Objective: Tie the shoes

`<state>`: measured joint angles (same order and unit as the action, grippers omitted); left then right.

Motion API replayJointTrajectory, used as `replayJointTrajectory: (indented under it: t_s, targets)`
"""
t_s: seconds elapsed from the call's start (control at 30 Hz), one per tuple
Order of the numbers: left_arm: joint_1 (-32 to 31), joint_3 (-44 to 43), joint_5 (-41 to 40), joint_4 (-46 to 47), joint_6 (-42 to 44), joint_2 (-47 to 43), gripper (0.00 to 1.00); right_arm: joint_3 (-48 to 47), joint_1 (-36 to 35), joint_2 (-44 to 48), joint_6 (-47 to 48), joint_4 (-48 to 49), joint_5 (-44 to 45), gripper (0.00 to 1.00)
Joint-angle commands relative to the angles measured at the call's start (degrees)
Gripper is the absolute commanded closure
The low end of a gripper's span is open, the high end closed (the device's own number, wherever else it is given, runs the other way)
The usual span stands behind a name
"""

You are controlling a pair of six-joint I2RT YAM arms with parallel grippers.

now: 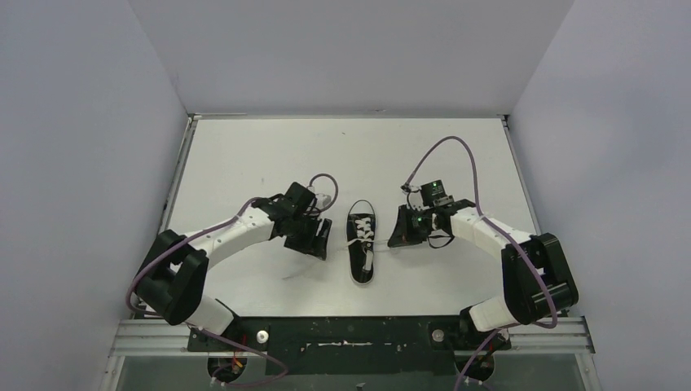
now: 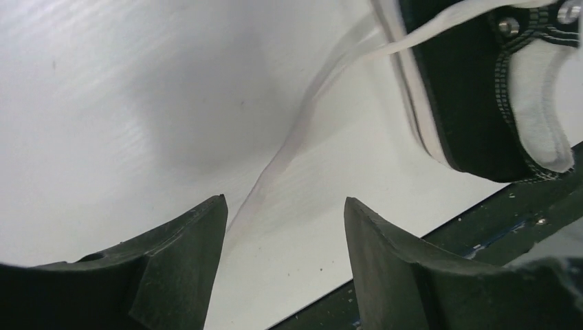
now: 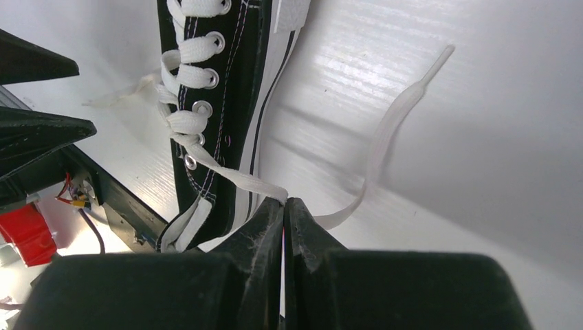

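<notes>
The black sneaker [image 1: 363,242] with white laces lies mid-table between my arms, its opening toward the near edge. My left gripper [image 1: 319,238] hangs just left of it, open and empty. In the left wrist view the left lace [image 2: 292,141] runs from the shoe [image 2: 467,103] along the table and passes between my spread fingertips [image 2: 283,201]. My right gripper [image 1: 400,235] is just right of the shoe. In the right wrist view it [image 3: 284,201] is shut on the right lace [image 3: 237,180] close beside the shoe's sole [image 3: 258,130]. The lace's free end [image 3: 405,103] trails over the table.
White walls enclose the table on the left, back and right. A dark rail [image 1: 350,334] runs along the near edge and shows in the left wrist view [image 2: 481,227]. The left arm's black fingers [image 3: 41,130] stand beyond the shoe in the right wrist view.
</notes>
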<state>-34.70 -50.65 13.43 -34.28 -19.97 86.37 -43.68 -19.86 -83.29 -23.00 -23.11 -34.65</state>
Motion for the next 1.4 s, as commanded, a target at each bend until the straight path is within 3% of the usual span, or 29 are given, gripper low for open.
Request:
replayJointTrajectory:
  t_s: [0.0, 0.1, 0.23, 0.43, 0.53, 0.6, 0.73, 1.07, 1.37]
  targets:
    - [-4.87, -3.50, -2.47, 8.60, 12.93, -1.15, 0.40, -2.40, -0.68, 0.51, 0.59, -1.91, -1.69, 1.00]
    - [-6.70, -5.18, 0.18, 12.08, 17.24, 2.81, 0.49, -3.00, -0.71, 0.64, 0.93, -3.35, -1.98, 1.00]
    - [-7.47, -8.49, 0.86, 11.90, 19.67, 9.21, 0.69, -3.78, -0.58, 0.98, 1.51, -5.14, -2.25, 0.97]
    - [-8.78, -8.27, 2.36, 18.81, 19.70, 13.21, 0.63, -2.91, -0.62, 3.02, 0.45, -5.96, -2.65, 0.94]
    - [-9.03, -9.23, 1.63, 19.00, 19.70, 15.54, 0.66, -3.73, 0.52, 3.82, -0.58, -8.78, -1.59, 0.77]
    - [-9.14, -9.39, 0.85, 19.00, 19.62, 15.81, 0.73, -4.75, 2.55, 4.44, -2.21, -10.87, -0.12, 0.64]
    - [-9.16, -8.12, -0.24, 19.38, 19.53, 14.08, 0.84, -7.58, 5.67, 4.03, -5.88, -13.29, 6.47, 0.52]
    - [-9.19, -6.40, 0.49, 21.47, 15.98, 6.67, 0.99, -15.05, -2.00, -9.43, -13.48, -14.80, 22.43, 0.51]
    - [-10.09, -5.76, -0.13, 24.37, 15.46, 3.84, 1.00, -18.59, -8.39, -16.67, -16.31, -19.31, 37.81, 0.59]
